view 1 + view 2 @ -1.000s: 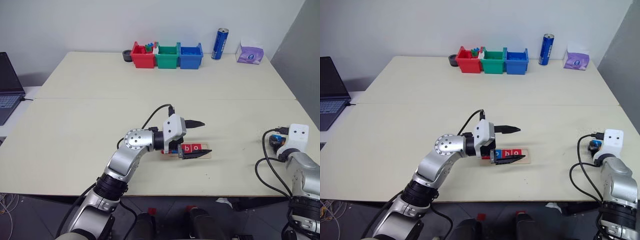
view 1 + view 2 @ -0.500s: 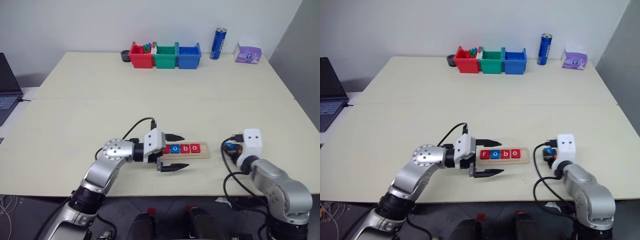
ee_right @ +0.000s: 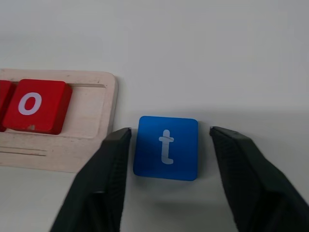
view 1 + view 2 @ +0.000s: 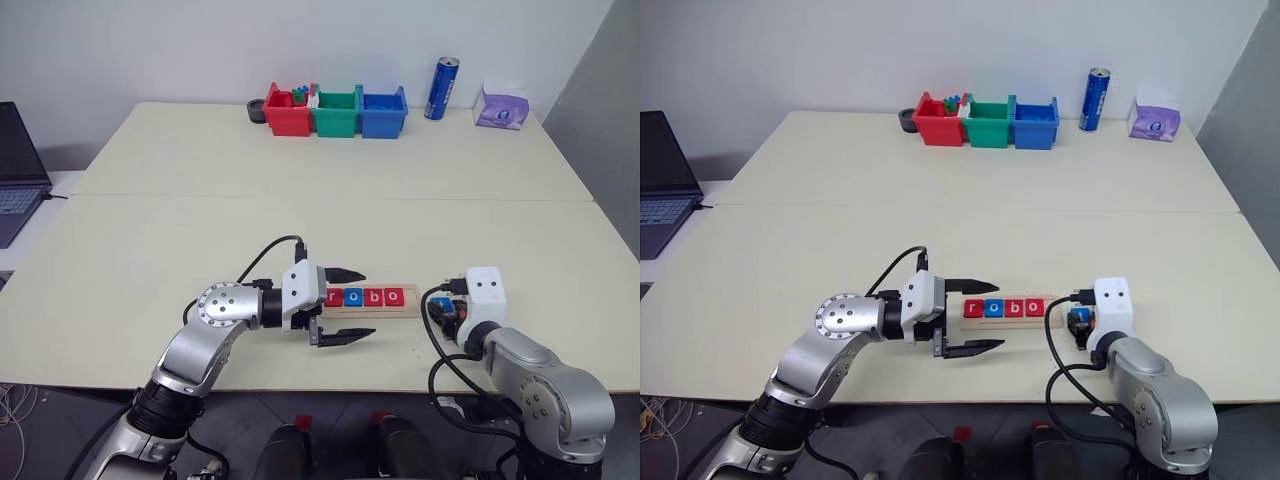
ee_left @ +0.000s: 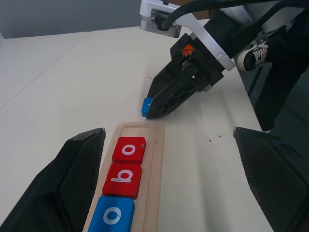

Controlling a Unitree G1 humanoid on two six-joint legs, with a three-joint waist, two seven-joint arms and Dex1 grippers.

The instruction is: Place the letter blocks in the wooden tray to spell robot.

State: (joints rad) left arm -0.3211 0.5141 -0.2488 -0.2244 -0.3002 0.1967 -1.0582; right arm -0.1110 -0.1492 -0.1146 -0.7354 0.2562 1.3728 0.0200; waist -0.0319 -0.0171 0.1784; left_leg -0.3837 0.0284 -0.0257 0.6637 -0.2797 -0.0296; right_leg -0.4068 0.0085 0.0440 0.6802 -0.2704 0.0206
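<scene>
The wooden tray (image 4: 412, 305) lies near the table's front edge and holds letter blocks: red r (image 4: 333, 297), blue o (image 4: 352, 297), red b (image 4: 372, 297), red o (image 4: 393, 296). The slot at its right end (image 3: 91, 108) is bare wood. A blue t block (image 3: 166, 147) lies flat on the table just off that end. My right gripper (image 3: 169, 129) stands open, a finger on either side of the t with small gaps. At the tray's left end my left gripper (image 4: 370, 301) is open, its fingers (image 4: 345, 272) spread beyond and in front of the tray, holding nothing.
Red (image 4: 286, 112), green (image 4: 335, 112) and blue (image 4: 382, 112) bins stand at the table's back edge with a blue can (image 4: 441, 88) and a purple tissue pack (image 4: 500, 108) to their right. A laptop (image 4: 18, 170) sits off the left side.
My right arm swung in from the table's right side to the tray's right end, and its fingers opened off the blue t. My left gripper drew back left from over the b and o blocks.
</scene>
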